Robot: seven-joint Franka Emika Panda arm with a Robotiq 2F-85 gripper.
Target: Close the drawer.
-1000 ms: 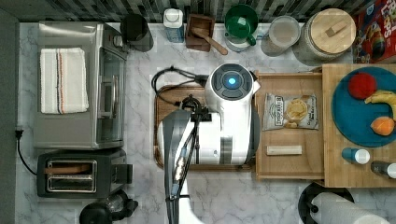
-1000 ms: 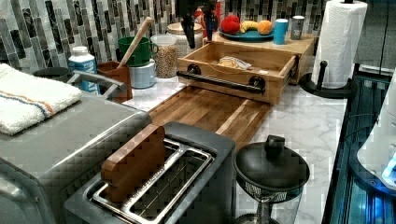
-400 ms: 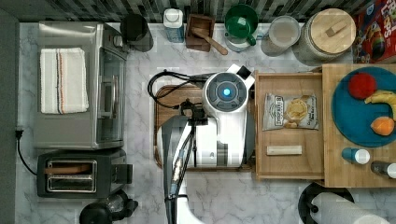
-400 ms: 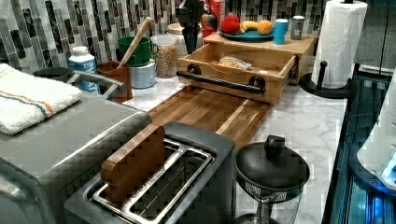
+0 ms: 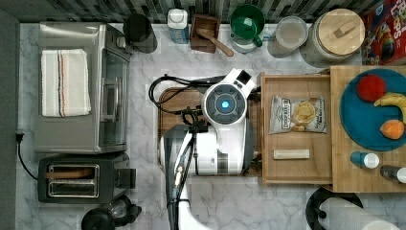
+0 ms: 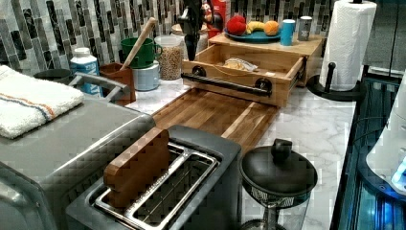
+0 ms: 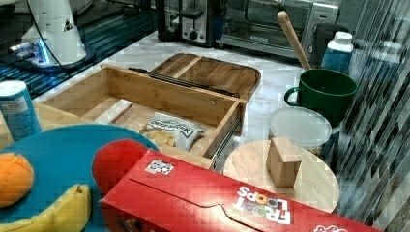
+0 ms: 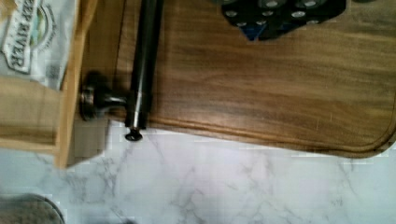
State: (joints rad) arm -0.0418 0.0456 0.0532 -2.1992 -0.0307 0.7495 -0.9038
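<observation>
You have one light-wood drawer [image 5: 296,165], standing open, holding one crisp packet [image 5: 298,114] and one pale wooden stick [image 5: 291,154]. One dark brown cutting board [image 6: 210,114] lies on the marble counter. One round blue plate [image 5: 362,128] carries three fruit: one red [image 5: 371,87], one yellow banana [image 5: 393,101], one orange [image 5: 392,129]. You count one green mug [image 5: 247,21], one silver toaster oven [image 5: 76,125], one black toaster [image 5: 81,178], one striped white towel [image 5: 65,82], one white paper towel roll [image 6: 352,44] and one red cereal box [image 7: 232,203].
</observation>
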